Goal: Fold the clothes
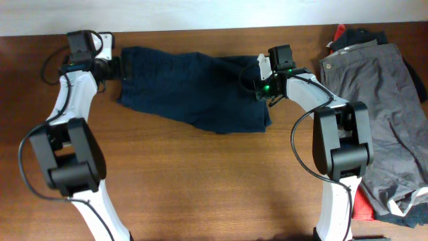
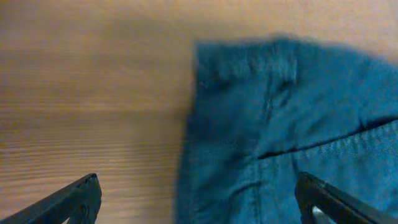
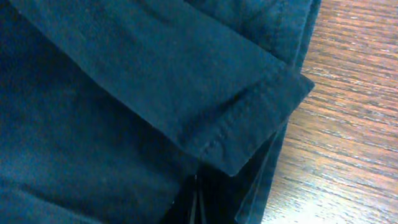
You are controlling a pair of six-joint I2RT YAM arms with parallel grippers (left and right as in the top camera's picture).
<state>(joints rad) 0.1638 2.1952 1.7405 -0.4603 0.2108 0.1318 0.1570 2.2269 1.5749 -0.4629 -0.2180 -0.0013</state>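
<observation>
On the left, the left gripper (image 1: 120, 68) stands at the left end of the navy shorts (image 1: 194, 87), low over the wooden table (image 1: 200, 174). In the left wrist view its two fingertips (image 2: 78, 198) are far apart, so the jaws are wide and hold nothing. The edge of the shorts lies between them, partly on bare wood.

The shorts lie flat in the middle of the far half of the table, stretched from left to right between the two arms.

The right gripper (image 1: 261, 84) is at the right end of the shorts, above the cloth. In the right wrist view a folded layer with a stitched hem (image 3: 249, 124) lies over the rest of the fabric. The fingers are faint against the dark cloth, but they are shut.

At the far right lie grey trousers (image 1: 381, 100), with a red garment (image 1: 361, 207) and a black garment (image 1: 361, 35) partly under them.
</observation>
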